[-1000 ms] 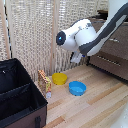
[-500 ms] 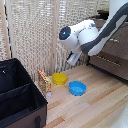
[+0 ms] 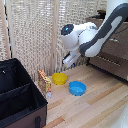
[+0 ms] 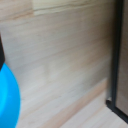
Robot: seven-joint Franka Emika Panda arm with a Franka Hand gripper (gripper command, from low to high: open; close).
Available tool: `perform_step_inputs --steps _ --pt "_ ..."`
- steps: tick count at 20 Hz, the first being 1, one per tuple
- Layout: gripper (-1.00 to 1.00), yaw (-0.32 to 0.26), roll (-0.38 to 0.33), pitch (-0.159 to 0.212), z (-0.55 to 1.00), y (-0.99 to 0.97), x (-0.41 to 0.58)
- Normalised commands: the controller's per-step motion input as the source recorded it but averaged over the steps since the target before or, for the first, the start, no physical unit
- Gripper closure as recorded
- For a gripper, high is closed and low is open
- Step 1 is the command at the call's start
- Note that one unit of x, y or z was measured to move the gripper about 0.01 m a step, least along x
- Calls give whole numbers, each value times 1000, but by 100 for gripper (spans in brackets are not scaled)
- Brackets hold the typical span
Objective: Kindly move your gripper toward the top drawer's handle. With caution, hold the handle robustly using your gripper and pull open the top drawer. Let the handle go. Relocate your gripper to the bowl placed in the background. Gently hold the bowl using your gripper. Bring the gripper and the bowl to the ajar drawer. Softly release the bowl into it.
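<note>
The yellow bowl sits on the wooden floor in front of the bamboo screen. My gripper hangs from the white arm above the bowl and a little toward the exterior view's right, well clear of it. It is too small and blurred to show how its jaws stand. The dark-brown dresser stands at the exterior view's right. My arm covers much of the top drawer, and I cannot make out the handle. The wrist view shows a bit of a dark finger at its left edge and no yellow bowl.
A blue bowl lies on the floor close to the yellow one. A black open case fills the exterior view's lower left, with a small orange box standing beside it. A dark furniture edge crosses the wrist view.
The arm and gripper have come down slightly and shifted a little sideways. Bowls, box and case have not moved.
</note>
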Motion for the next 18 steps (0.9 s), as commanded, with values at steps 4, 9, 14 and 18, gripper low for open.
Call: perform_step_inputs --steps 4,9,14,18 --pt "-100 -126 215 54 24 52 725" --pt "-100 -97 208 88 147 99 783" --pt "-100 -66 228 163 235 111 745" --pt "-100 -140 153 232 222 -85 446"
